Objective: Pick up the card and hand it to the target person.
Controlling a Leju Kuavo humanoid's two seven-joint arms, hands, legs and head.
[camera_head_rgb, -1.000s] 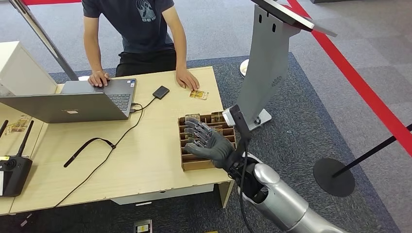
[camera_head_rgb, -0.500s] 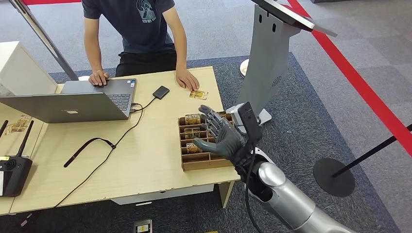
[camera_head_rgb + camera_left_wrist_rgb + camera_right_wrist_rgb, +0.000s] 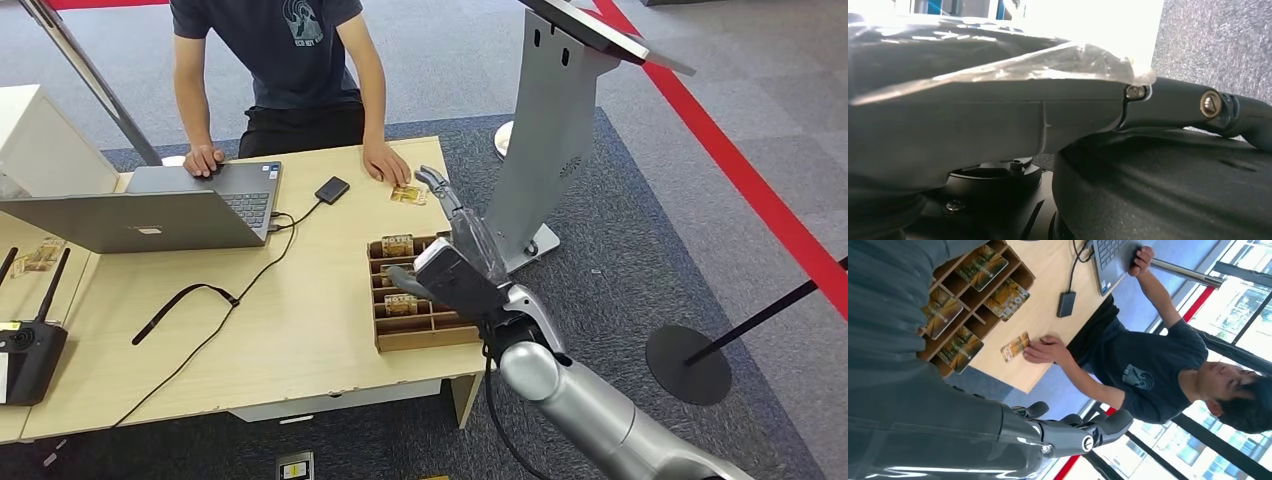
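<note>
A wooden tray (image 3: 425,338) near the table's right front corner holds several yellow-brown cards (image 3: 398,244) in its slots. One more card (image 3: 408,195) lies flat on the table at the far edge, just by the person's hand (image 3: 385,165). My right hand (image 3: 455,255) hovers above the tray with its fingers stretched out toward that far card, and it holds nothing. The right wrist view looks down on the tray cards (image 3: 980,265), the loose card (image 3: 1014,346) and the person's hand (image 3: 1045,349). In the left wrist view my left hand (image 3: 1193,102) is a dark close-up and its grip is unclear.
A person (image 3: 280,60) stands behind the table with one hand on a laptop (image 3: 150,210). A small black device (image 3: 331,189) with a cable and a black controller (image 3: 25,345) lie on the table. A silver stand (image 3: 550,130) rises right of the table, with a stanchion base (image 3: 687,365) further right.
My right hand has lifted from low over the tray and turned, and its fingers now point toward the far edge and the loose card. The person and the cards have stayed put.
</note>
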